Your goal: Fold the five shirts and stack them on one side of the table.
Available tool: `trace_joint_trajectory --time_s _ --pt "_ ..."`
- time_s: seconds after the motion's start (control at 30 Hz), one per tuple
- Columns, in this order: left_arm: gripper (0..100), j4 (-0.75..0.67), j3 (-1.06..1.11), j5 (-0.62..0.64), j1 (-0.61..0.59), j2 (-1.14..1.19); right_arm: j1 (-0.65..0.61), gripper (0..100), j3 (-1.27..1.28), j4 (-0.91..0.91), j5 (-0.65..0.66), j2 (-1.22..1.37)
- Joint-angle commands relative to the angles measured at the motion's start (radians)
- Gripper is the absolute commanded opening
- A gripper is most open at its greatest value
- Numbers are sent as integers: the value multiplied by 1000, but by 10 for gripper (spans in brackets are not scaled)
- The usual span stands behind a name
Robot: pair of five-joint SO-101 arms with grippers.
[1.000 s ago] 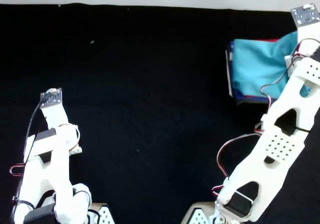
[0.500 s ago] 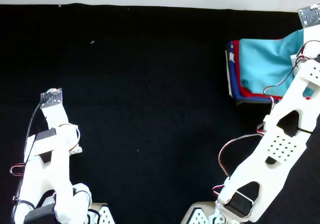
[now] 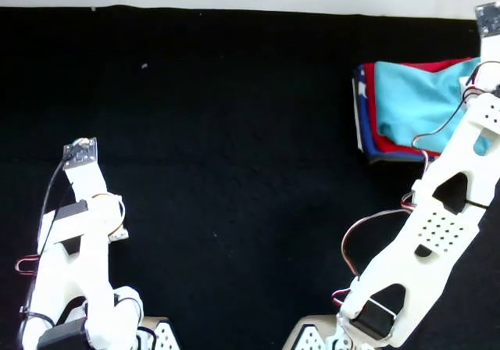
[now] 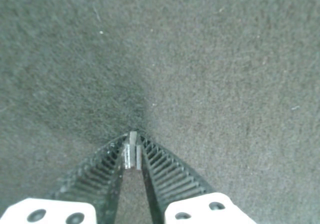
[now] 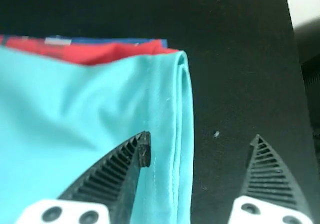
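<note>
Covering nearly all of the high view, the black tabletop carries a folded stack of shirts at its far right side. The right arm stretches from the near edge up over that stack, while the left arm stands at the near left, well apart from the clothes. On top of the stack lies a teal shirt, with a red shirt showing as a band beneath it and a blue shirt edging out below that.

In the right wrist view, the right gripper hangs over the folded edge of the teal shirt. Its fingers are spread wide, one above the teal cloth and the other above the bare tabletop beside it, pinching nothing. The left gripper points down at bare tabletop, its fingers pressed together at the tips with nothing between them.
</note>
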Motion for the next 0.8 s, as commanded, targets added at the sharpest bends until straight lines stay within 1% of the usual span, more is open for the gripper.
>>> trace_joint_trajectory --time_s 0.0,0.07,0.1,0.27,0.4,0.53,0.57,0.63,0.67,0.7,0.77 --pt "10 -21 1 -3 4 2 -5 170 -105 16 -120 -22" --pt "10 -21 1 -3 4 2 -19 39 -143 33 -164 -22" --pt "10 -21 1 -3 4 2 -24 0 -168 36 -180 -22" --pt "10 -21 1 -3 4 2 -33 117 -240 39 -196 -22" --pt "10 -21 1 -3 4 2 -30 151 -240 39 -196 -22" --pt "10 -21 1 -3 4 2 -28 133 -236 39 -196 -16" --pt "10 -21 1 -3 4 2 -30 103 -236 39 -196 -15" --pt "10 -21 1 -3 4 2 -33 11 -236 39 -196 -15" --pt "10 -21 1 -3 4 2 -35 2 -234 41 -196 -15" --pt "10 -21 1 -3 4 2 -39 19 -234 41 -201 -13" --pt "10 -21 1 -3 4 2 -42 7 -232 41 -210 -12"
